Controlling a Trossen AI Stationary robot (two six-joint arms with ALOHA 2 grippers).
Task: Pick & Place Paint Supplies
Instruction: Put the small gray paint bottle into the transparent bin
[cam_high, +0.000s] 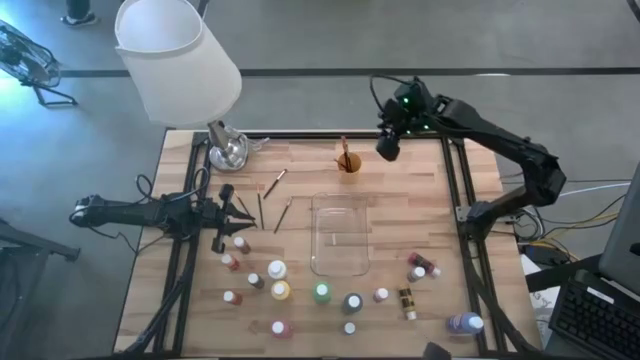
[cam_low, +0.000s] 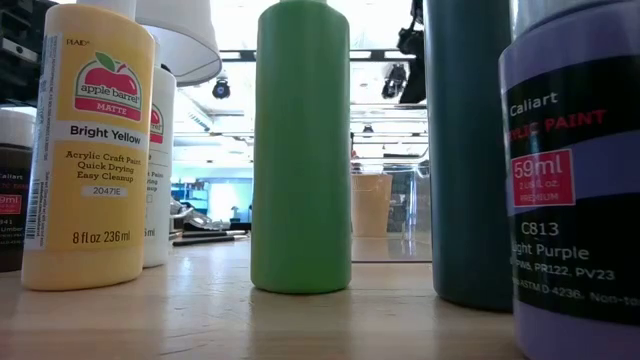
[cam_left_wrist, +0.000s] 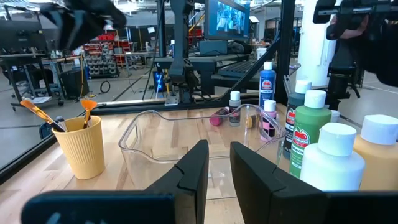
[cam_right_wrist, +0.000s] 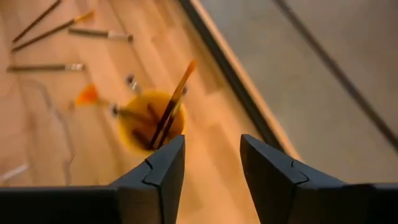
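The orange cup (cam_high: 348, 161) serves as the anchor here: it stands at the far middle of the table (cam_high: 400, 200) with a few brushes (cam_right_wrist: 169, 107) already upright in it. The right gripper (cam_high: 388, 146) hangs in the air just beside the cup, on its right and slightly beyond it, fingers parted with nothing between them, so it looks to have just finished a drop into the cup or to be clearing away from it. Nearer than the cup lies the clear tray (cam_high: 340, 236), seemingly empty, though its transparency makes that hard to confirm. Loose brushes (cam_high: 283, 214) lie on the wood to the cup's left and nearer, and the paint bottles (cam_high: 278, 290) are scattered well nearer than the cup, past the tray. The left gripper (cam_high: 232, 212) hangs well above the table, far left of the cup, fingers nearly together; whether it pinches a thin handle I cannot tell. The job seems early, with most supplies still loose. Next, the right arm would need to travel to another brush, line its fingers across the handle and descend.
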